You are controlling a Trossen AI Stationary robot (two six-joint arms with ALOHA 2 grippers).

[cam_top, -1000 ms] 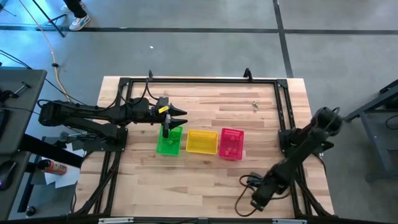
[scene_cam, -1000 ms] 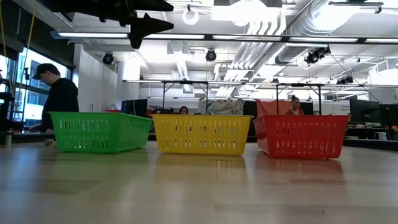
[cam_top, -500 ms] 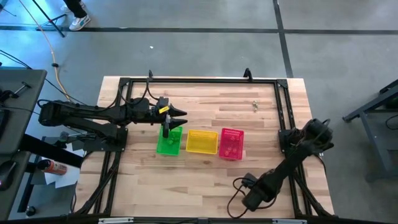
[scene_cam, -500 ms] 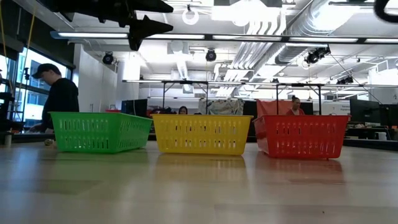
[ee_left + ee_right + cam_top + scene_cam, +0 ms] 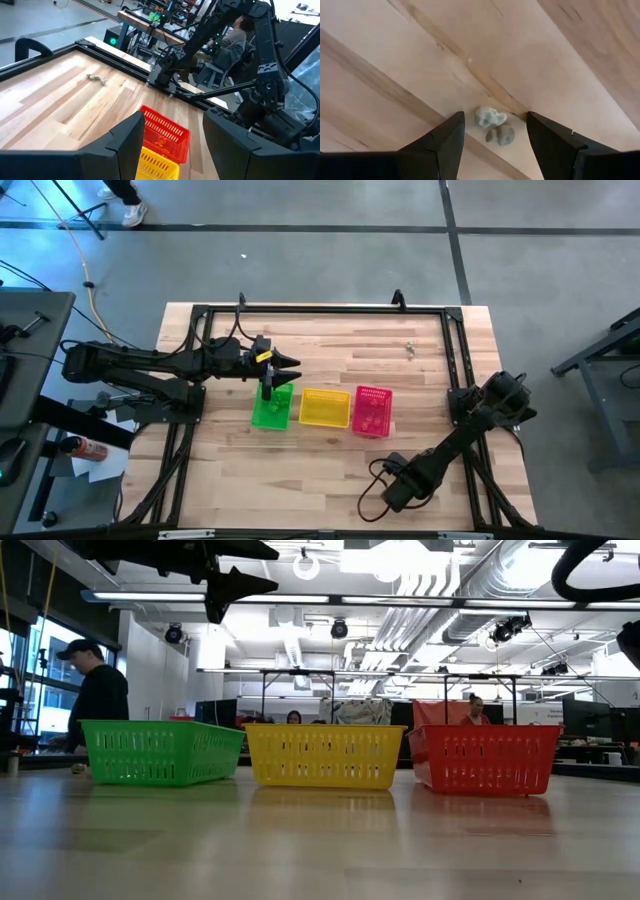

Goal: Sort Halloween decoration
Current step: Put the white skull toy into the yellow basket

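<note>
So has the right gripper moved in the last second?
Yes. In the high view the right gripper has swung left along the table's near edge, away from the frame's right rail, with the pink basket unmoved.

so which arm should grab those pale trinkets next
Right. The right gripper is open directly over the pale trinkets, while the left gripper hangs over the green basket.

Right gripper looks down on bare wooden bench, its two dark fingers spread wide apart. Between them lie two pale trinkets: a whitish skull-like one touching a greyer round one, right on a seam between planks.
</note>
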